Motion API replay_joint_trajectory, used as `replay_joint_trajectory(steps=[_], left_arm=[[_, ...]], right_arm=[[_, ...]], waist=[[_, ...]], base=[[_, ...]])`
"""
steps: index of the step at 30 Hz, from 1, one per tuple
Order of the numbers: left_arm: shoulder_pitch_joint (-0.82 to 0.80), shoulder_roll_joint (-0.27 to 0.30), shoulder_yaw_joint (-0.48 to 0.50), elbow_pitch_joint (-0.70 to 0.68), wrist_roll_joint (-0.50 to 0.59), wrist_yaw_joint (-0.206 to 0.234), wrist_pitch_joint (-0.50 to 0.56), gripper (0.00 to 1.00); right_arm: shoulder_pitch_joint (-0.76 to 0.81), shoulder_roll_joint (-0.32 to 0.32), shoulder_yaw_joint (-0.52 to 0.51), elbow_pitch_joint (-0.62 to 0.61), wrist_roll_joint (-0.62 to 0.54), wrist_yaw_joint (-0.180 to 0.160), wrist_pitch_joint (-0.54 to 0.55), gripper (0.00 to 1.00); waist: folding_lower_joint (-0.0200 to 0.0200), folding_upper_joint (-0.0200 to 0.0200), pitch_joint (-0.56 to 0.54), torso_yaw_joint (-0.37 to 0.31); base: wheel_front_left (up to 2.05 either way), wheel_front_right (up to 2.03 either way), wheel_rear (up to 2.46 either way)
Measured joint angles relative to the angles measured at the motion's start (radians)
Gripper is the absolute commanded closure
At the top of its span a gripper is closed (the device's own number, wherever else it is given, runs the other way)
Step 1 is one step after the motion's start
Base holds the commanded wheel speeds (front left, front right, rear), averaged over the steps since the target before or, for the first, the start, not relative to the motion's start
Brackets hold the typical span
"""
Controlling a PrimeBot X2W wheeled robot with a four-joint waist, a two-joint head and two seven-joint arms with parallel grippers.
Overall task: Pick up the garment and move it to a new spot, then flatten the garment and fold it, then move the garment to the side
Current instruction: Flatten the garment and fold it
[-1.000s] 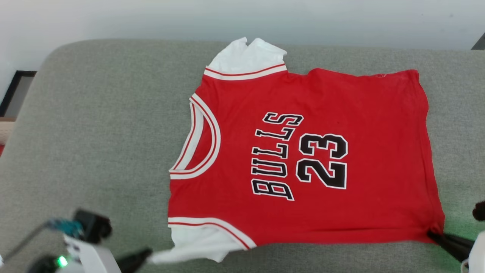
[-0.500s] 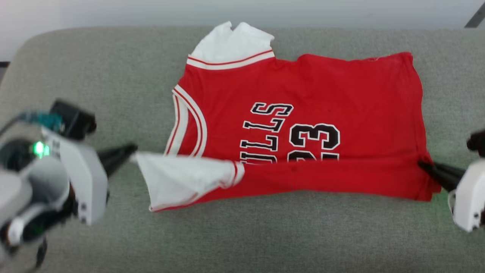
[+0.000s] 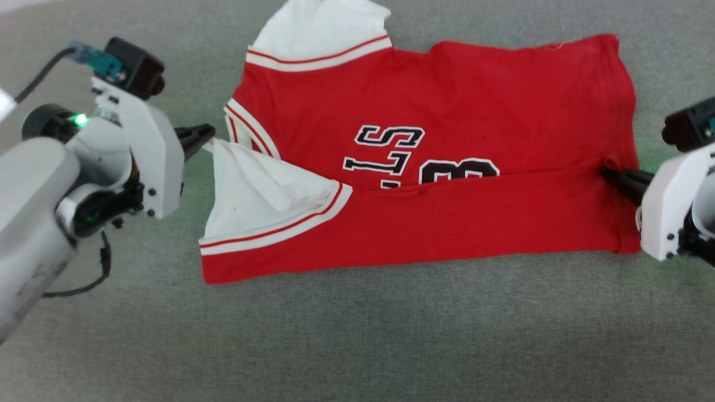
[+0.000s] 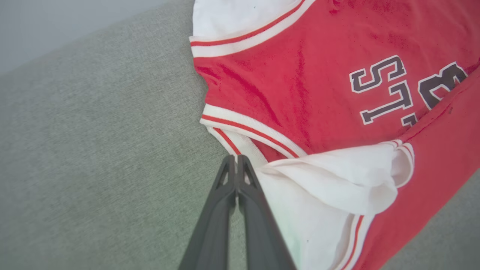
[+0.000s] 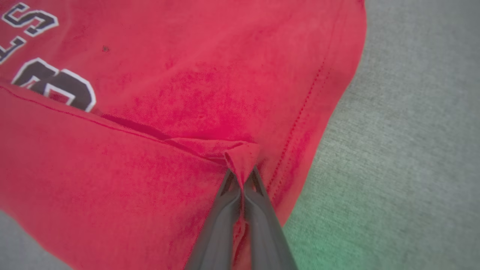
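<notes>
Left gripper (image 3: 210,134) is clenched on the white sleeve (image 3: 251,190), right gripper (image 3: 608,174) on the hem corner (image 5: 242,155) of the garment (image 3: 475,89), which lies on the grey cushion (image 3: 357,335) (near half doubled over). This looks like the fold itself; next, lay both corners down evenly toward the far edge.

Head overhead, wrists close, garment (image 3: 447,223) shared
</notes>
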Motion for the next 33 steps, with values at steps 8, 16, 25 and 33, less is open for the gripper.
replay_joint_trajectory(steps=[8, 16, 25, 33], left_arm=[[-0.02, -0.113, -0.054, 0.182, -0.05, -0.015, 0.054, 1.0], [-0.035, -0.125, -0.081, 0.231, -0.108, -0.017, 0.082, 1.0], [-0.04, -0.148, -0.095, 0.26, -0.173, -0.017, 0.115, 0.88], [-0.04, -0.159, -0.106, 0.279, -0.191, -0.017, 0.108, 0.0]], right_arm=[[-0.113, 0.028, 0.08, 0.097, 0.024, 0.0, 0.007, 1.0], [-0.182, 0.04, 0.156, 0.153, 0.076, 0.002, 0.019, 1.0], [-0.227, 0.038, 0.227, 0.204, 0.137, 0.001, 0.034, 1.0], [-0.242, 0.04, 0.277, 0.242, 0.156, 0.0, 0.044, 0.0]], waist=[[0.0, 0.0, 0.051, -0.009], [0.0, 0.0, 0.063, -0.018], [0.0, 0.0, 0.043, -0.014], [0.0, 0.0, 0.0, -0.005]], base=[[0.0, 0.0, 0.0], [0.0, 0.0, 0.0], [0.0, 0.0, 0.0], [0.0, 0.0, 0.0]])
